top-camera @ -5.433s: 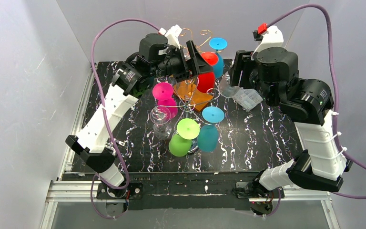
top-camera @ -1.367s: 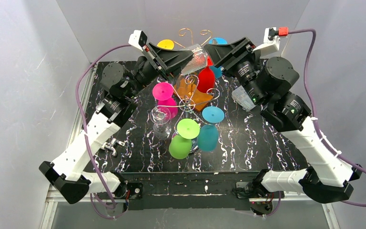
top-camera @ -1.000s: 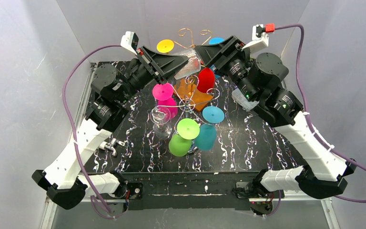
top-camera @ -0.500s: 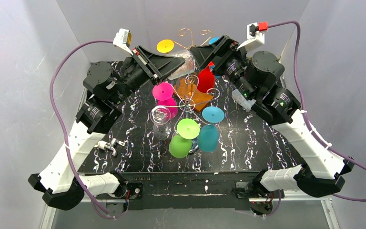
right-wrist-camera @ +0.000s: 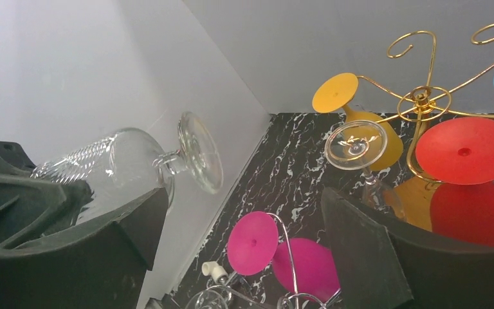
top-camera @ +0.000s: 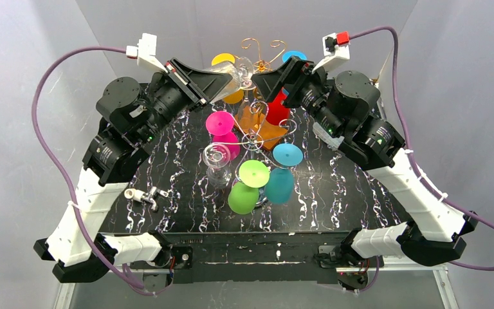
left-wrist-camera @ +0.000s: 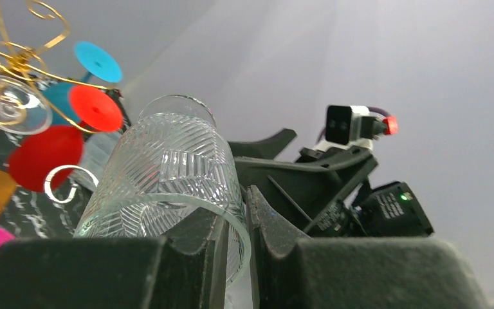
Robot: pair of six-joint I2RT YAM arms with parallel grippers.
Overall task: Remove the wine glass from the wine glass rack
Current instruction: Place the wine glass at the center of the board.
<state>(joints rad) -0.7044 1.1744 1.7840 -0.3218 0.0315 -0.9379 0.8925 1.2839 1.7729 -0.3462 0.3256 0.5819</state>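
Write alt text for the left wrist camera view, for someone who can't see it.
The left gripper pinches the rim of a clear patterned wine glass, tilted on its side. To its left, a red glass and a blue one hang on the gold wine glass rack; the right arm sits behind.

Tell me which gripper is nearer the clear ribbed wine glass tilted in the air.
Left. The left gripper pinches the rim wall of the clear ribbed wine glass between its fingers; the right gripper stands open beside the glass's foot end, not gripping it.
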